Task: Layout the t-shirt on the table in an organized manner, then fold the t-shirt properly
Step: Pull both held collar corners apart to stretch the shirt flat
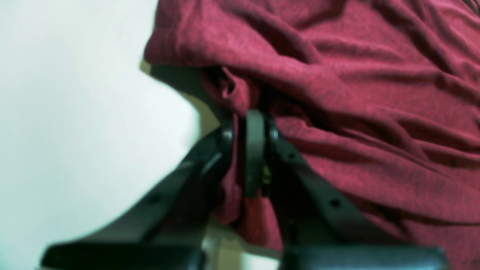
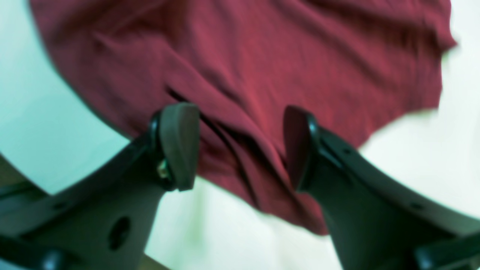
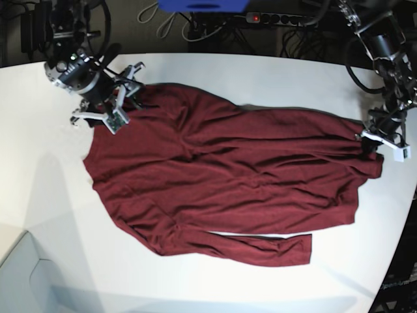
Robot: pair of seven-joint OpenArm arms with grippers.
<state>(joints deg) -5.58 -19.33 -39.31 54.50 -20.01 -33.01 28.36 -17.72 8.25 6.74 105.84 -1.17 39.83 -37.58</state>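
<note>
Two pincers work the shirt (image 3: 228, 176). Left pincer (image 1: 249, 150) is clamped on a bunched fold at the shirt's edge; right pincer (image 2: 240, 146) stands apart over the cloth, holding nothing. Only the base view shows the whole shirt spread on the white desk (image 3: 260, 78), pincers at its left and right ends.
</note>
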